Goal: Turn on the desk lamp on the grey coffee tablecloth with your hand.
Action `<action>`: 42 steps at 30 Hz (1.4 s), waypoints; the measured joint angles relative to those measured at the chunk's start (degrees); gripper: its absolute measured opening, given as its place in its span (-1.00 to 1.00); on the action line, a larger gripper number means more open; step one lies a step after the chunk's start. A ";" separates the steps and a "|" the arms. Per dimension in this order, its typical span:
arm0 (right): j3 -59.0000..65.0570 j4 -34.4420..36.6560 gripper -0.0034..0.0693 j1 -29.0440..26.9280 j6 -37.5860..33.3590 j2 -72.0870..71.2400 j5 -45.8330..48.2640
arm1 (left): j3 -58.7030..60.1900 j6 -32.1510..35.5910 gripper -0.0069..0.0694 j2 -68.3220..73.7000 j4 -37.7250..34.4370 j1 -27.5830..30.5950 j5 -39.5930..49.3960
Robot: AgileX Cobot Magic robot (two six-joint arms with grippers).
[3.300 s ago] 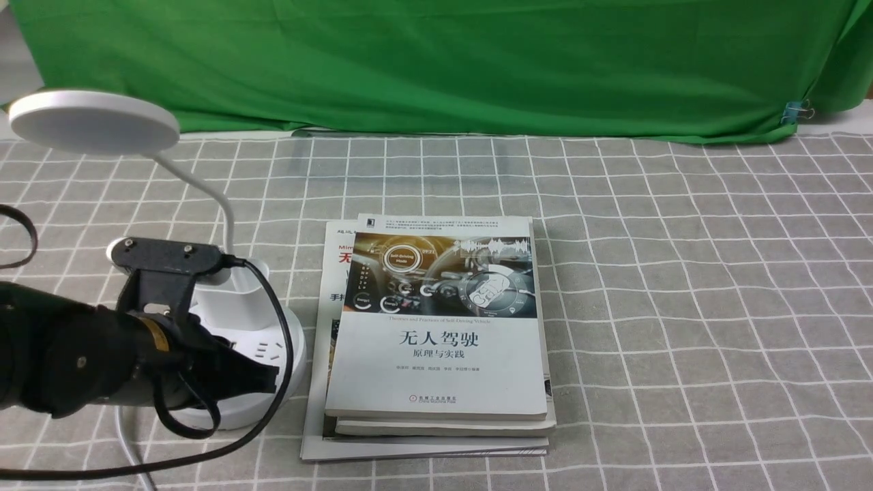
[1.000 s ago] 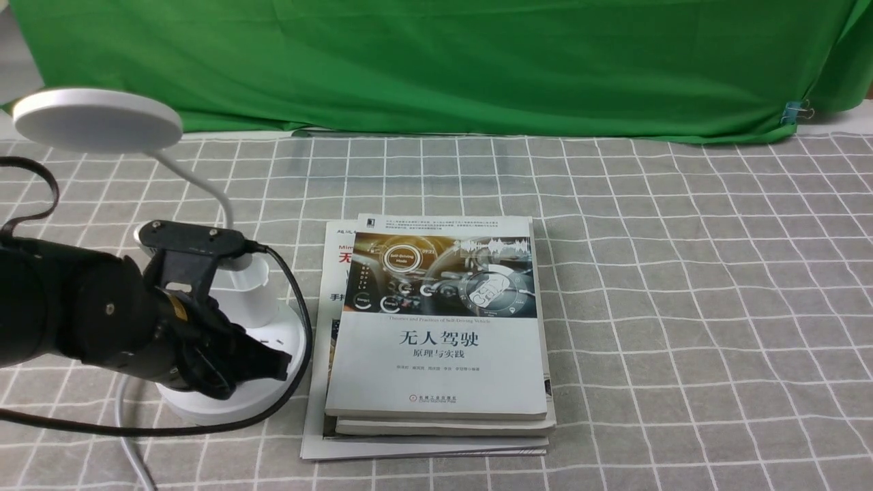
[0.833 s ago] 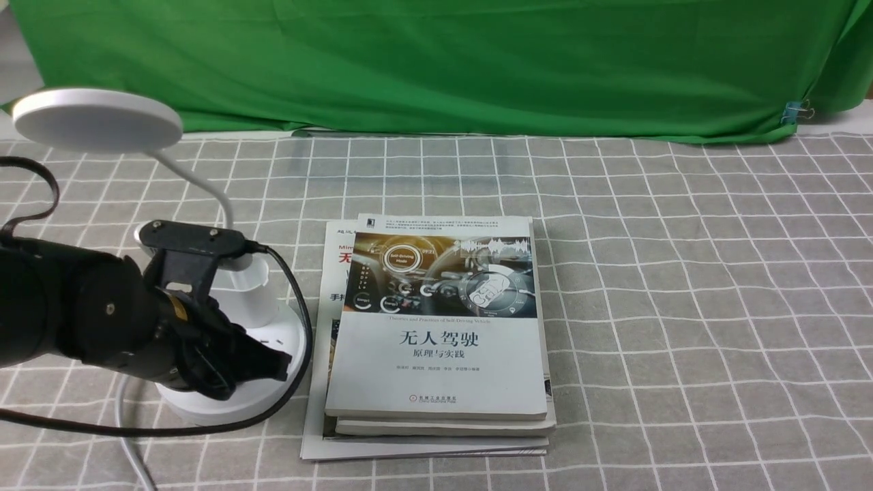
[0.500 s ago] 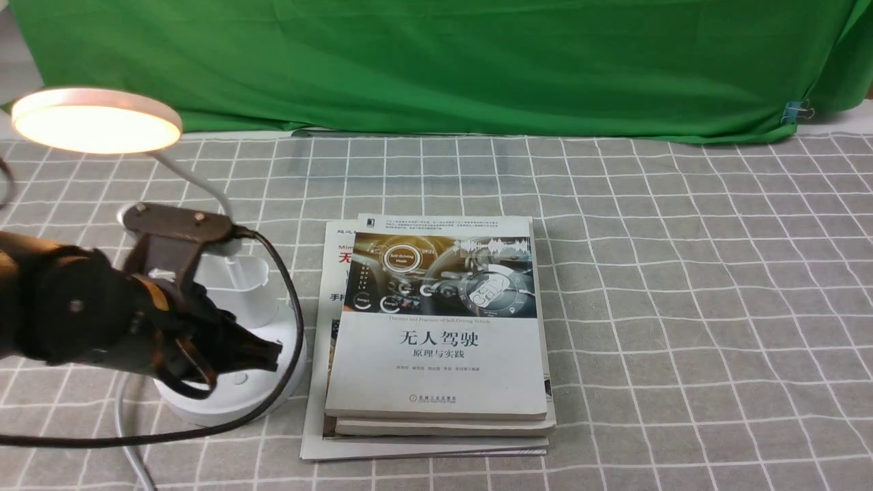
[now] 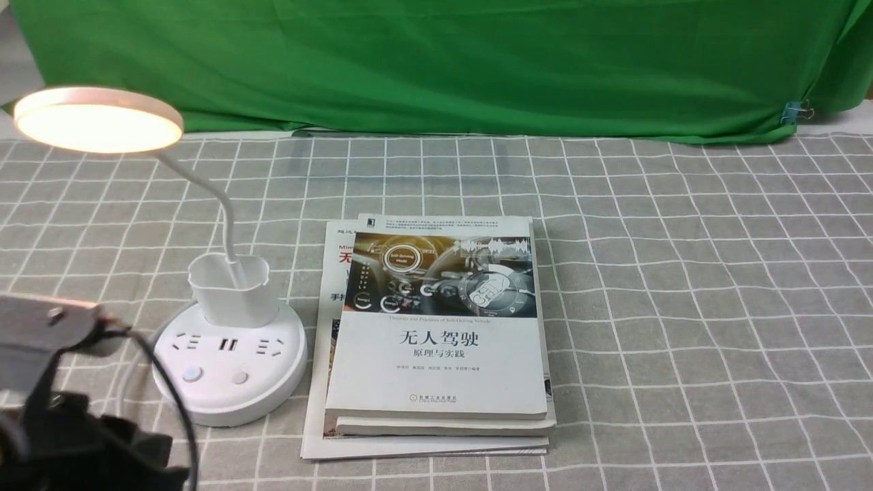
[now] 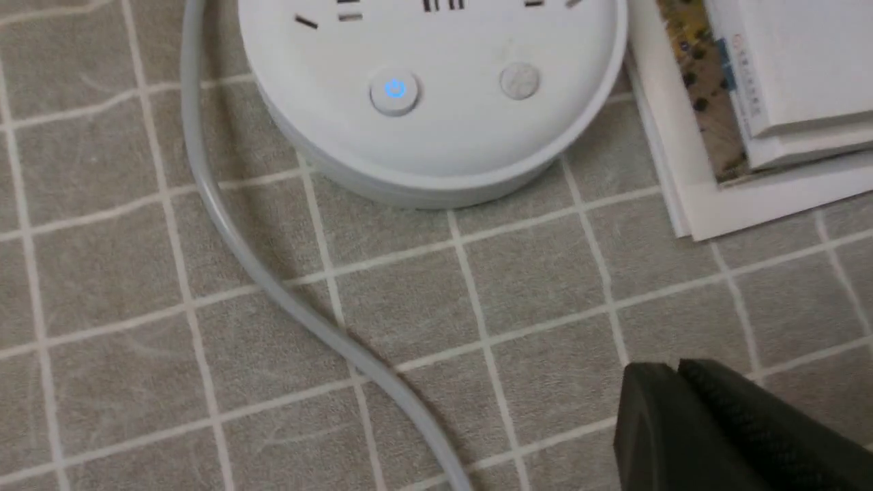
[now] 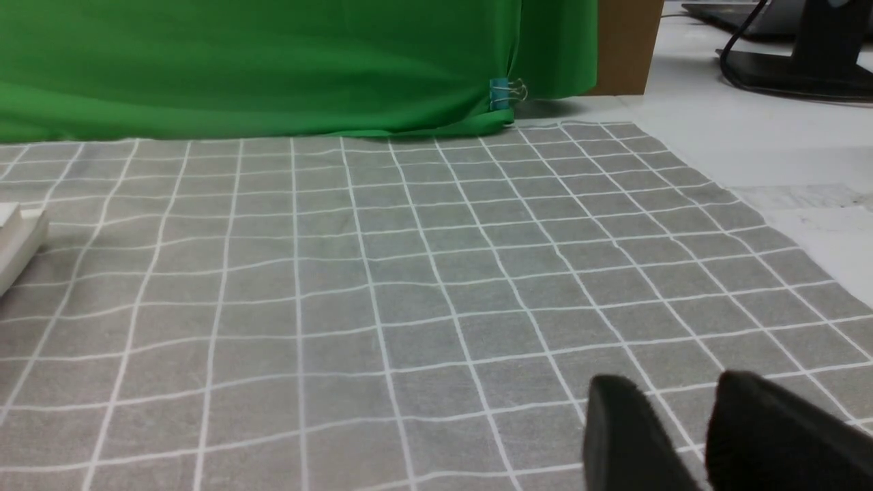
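The white desk lamp stands at the left on the grey coffee tablecloth [image 5: 682, 273]. Its disc head [image 5: 97, 119] glows warm white. Its round base [image 5: 228, 372] carries a small cup [image 5: 232, 290], sockets and two buttons. In the left wrist view the base [image 6: 436, 143] shows one button lit blue [image 6: 395, 91] and one plain button [image 6: 520, 80]. My left gripper [image 5: 174, 472], the hand, is shut and empty at the near-left corner, clear of the base; its tips also show in the left wrist view [image 6: 676, 374]. My right gripper [image 7: 672, 395] is open and empty over bare cloth, out of the front view.
A stack of books [image 5: 436, 327] lies just right of the lamp base. The lamp's grey cord [image 6: 225, 225] runs over the cloth past the base towards the near edge. A green backdrop [image 5: 436, 61] hangs behind, held by a clip [image 5: 794, 111].
The lamp head came on about half a second ago and stays lit. My left gripper has drawn back from the base to the near-left corner, uncovering the buttons.
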 joint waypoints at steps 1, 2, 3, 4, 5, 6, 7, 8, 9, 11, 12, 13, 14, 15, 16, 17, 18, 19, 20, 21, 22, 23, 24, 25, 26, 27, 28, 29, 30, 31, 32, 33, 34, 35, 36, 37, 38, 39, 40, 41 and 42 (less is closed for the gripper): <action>0.00 0.00 -0.23 0.00 0.00 0.00 0.00 | 0.37 0.00 -0.80 -3.39 -0.44 0.00 0.19; 0.00 0.00 -0.23 0.00 0.00 0.00 0.00 | 0.46 0.00 -0.80 -4.75 -0.62 0.00 0.19; 0.00 0.00 -0.23 0.00 0.00 0.00 0.00 | 0.56 -0.05 -0.80 -11.05 -1.00 0.00 0.19; 0.00 0.00 -0.23 0.00 0.00 0.00 0.00 | 0.61 -0.05 -0.80 -12.44 -1.01 0.00 0.11; 0.00 0.00 -0.23 0.00 0.00 0.00 0.00 | 0.59 -0.05 -0.80 -16.54 -1.01 0.00 -0.27; 0.00 0.00 -0.23 0.00 0.00 0.00 0.00 | 0.59 -0.05 -0.80 -18.47 -1.01 0.00 -0.53; 0.00 0.00 -0.23 0.00 0.00 0.00 0.00 | 0.59 -0.05 -0.80 -22.16 -1.01 0.00 -1.33; 0.00 0.00 -0.23 0.00 0.00 0.00 0.00 | 0.59 -0.05 -0.80 -26.04 -1.01 0.00 -1.96; 0.00 0.00 -0.23 0.00 0.00 0.00 0.00 | 0.59 -0.05 -0.80 -28.48 -1.01 0.00 -2.33; 0.00 0.00 -0.23 0.00 0.00 0.00 0.00 | 0.63 -0.05 -0.80 -30.65 -0.74 0.00 -2.40; 0.00 0.00 -0.23 0.00 0.00 0.00 0.00 | 0.63 -0.05 -0.80 -33.57 -0.30 0.00 -2.34; 0.00 0.00 -0.23 0.00 0.00 0.00 0.00 | 0.68 -0.05 -0.80 -35.08 0.02 0.00 -2.28; 0.00 0.00 -0.23 0.00 0.00 0.00 0.00 | 0.65 0.01 -0.80 -36.12 0.11 0.00 -2.11; 0.00 0.00 -0.23 0.00 0.00 0.00 0.00 | 0.69 0.01 -0.80 -37.45 0.31 0.00 -1.71; 0.00 0.00 -0.23 0.00 0.00 0.00 0.00 | 0.69 0.01 -0.80 -38.12 0.31 0.00 -1.48; 0.00 0.00 -0.23 0.00 0.00 0.00 0.00 | 0.69 0.01 -0.80 -38.79 0.44 0.00 -1.48; 0.00 0.00 -0.23 0.00 0.00 0.00 0.00 | 0.69 0.01 -0.80 -38.79 0.44 0.00 -1.43; 0.00 0.00 -0.23 0.00 0.00 0.00 0.00 | 0.69 0.01 -0.80 -39.15 0.49 0.00 -1.37; 0.00 0.00 -0.23 0.00 0.00 0.00 0.00 | 0.69 0.01 -0.80 -39.20 0.49 0.00 -1.31; 0.00 0.00 -0.23 0.00 0.00 0.00 0.00 | 0.69 0.01 -0.80 -39.20 0.49 0.00 -1.26; 0.00 0.00 -0.23 0.00 0.00 0.00 0.00 | 0.69 0.01 -0.80 -39.25 0.49 0.00 -1.26; 0.00 0.00 -0.23 0.00 0.00 0.00 0.00 | 0.69 0.01 -0.80 -39.25 0.49 0.00 -1.26; 0.00 0.00 -0.23 0.00 0.00 0.00 0.00 | 0.69 0.23 -0.80 -39.25 0.49 0.00 -1.21; 0.00 0.00 -0.23 0.00 0.00 0.00 0.00 | 0.69 0.37 -0.80 -39.25 0.49 0.00 -1.21; 0.00 0.00 -0.23 0.00 0.00 0.00 0.00 | 0.69 0.38 -0.80 -39.25 0.49 0.00 -1.19; 0.00 0.00 -0.23 0.00 0.00 0.00 0.00 | 0.69 0.38 -0.80 -39.25 0.49 0.00 -1.12; 0.00 0.00 -0.23 0.00 0.00 0.00 0.00 | 0.69 0.38 -0.80 -39.25 0.49 0.00 -1.12; 0.00 0.00 -0.23 0.00 0.00 0.00 0.00 | 0.69 0.38 -0.80 -39.25 0.49 0.00 -1.07; 0.00 0.00 -0.23 0.00 0.00 0.00 0.00 | 0.69 0.38 -0.80 -39.25 0.49 0.00 -1.07; 0.00 0.00 -0.23 0.00 0.00 0.00 0.00 | 0.84 0.38 -0.80 -39.25 0.49 0.00 -1.21; 0.00 0.00 -0.23 0.00 0.00 0.00 0.00 | 1.22 0.38 -0.80 -39.25 0.49 0.00 -1.75; 0.00 0.00 -0.23 0.00 0.00 0.00 0.00 | 1.67 0.44 -0.80 -39.25 0.66 0.06 -2.11; 0.00 0.00 -0.23 0.00 0.00 0.00 0.00 | 2.00 0.78 -0.80 -39.25 1.03 0.20 -2.28; 0.00 0.00 -0.23 0.00 0.00 0.00 0.00 | 2.49 1.38 -0.80 -39.25 1.75 0.59 -2.56; 0.00 0.00 -0.23 0.00 0.00 0.00 0.00 | 3.02 2.12 -0.80 -39.38 2.74 1.36 -2.83; 0.00 0.00 -0.23 0.00 0.00 0.00 0.00 | 3.57 2.88 -0.80 -39.58 3.47 2.53 -3.41; 0.00 0.00 -0.23 0.00 0.00 0.00 0.00 | 4.37 3.78 -0.80 -40.04 4.09 4.02 -4.34; 0.00 0.00 -0.23 0.00 0.00 0.00 0.00 | 5.58 4.95 -0.80 -40.91 4.37 5.73 -5.71; 0.00 0.00 -0.23 0.00 0.00 0.00 0.00 | 5.82 5.17 -0.80 -41.09 4.37 6.45 -6.18; 0.00 0.00 -0.23 0.00 0.00 0.00 0.00 | 7.66 6.51 -0.80 -42.48 4.27 8.57 -7.90; 0.00 0.00 -0.23 0.00 0.00 0.00 0.00 | 9.63 7.98 -0.80 -43.86 3.98 10.87 -9.94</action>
